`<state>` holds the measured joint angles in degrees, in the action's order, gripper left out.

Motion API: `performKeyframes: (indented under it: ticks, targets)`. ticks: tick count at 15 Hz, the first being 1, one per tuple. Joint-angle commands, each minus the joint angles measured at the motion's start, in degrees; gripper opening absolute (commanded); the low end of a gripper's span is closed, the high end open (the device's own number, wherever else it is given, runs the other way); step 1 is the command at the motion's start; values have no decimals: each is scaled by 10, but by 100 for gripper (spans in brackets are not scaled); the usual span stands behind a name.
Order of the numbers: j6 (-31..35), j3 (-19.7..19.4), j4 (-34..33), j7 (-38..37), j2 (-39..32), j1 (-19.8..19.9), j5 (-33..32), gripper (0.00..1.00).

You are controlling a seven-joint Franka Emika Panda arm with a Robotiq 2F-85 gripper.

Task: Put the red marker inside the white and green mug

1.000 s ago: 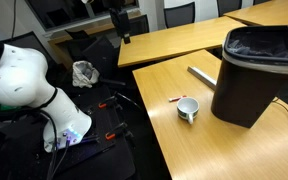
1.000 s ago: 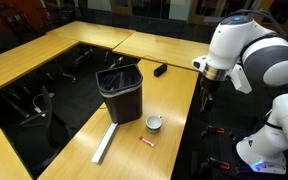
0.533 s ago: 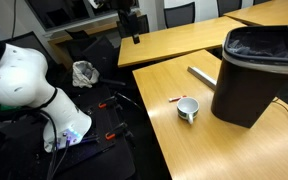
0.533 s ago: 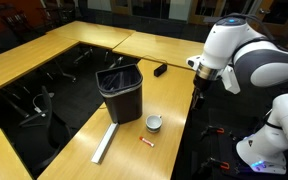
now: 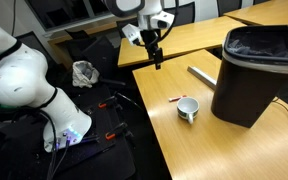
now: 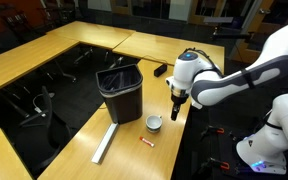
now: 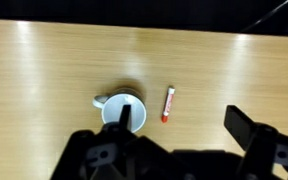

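The red marker (image 7: 168, 103) lies flat on the wooden table, just beside the white and green mug (image 7: 117, 107). Both show in both exterior views: marker (image 5: 175, 101) (image 6: 147, 143), mug (image 5: 188, 108) (image 6: 155, 123). The mug stands upright, and its inside looks empty in the wrist view. My gripper (image 7: 184, 125) is open and empty, well above the table, with the marker seen between its two fingers. In the exterior views the gripper (image 5: 157, 60) (image 6: 174, 110) hangs near the table's edge, pointing down.
A big black trash bin (image 5: 252, 75) (image 6: 121, 92) stands close to the mug. A long grey-white tube (image 5: 202, 74) (image 6: 106, 142) lies on the table by the bin. The table edge (image 5: 149, 115) drops to a cluttered floor. A small black object (image 6: 160, 70) lies farther off.
The arm has swung in and down from beyond the table's edge to a spot above the table near the mug and marker. The marker and mug have not moved.
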<state>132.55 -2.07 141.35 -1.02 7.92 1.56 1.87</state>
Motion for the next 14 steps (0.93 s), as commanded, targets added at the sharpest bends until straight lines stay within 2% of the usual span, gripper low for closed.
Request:
performKeyframes:
  ticks: [1,2,4,5,7,12,14]
  targets:
    - [57,5,-38,-43,-105,-1,9,100]
    - [87,6,-44,-69,-136,-2,-8,100]
    - [86,5,-66,-101,-186,-9,3,100]
    - [89,3,-39,-69,-157,-6,0,100]
    - [90,3,-61,-84,-192,-9,0,100]
    - [90,3,-68,-84,-192,-9,0,100]
    - [116,11,-82,-68,-228,-9,16,100]
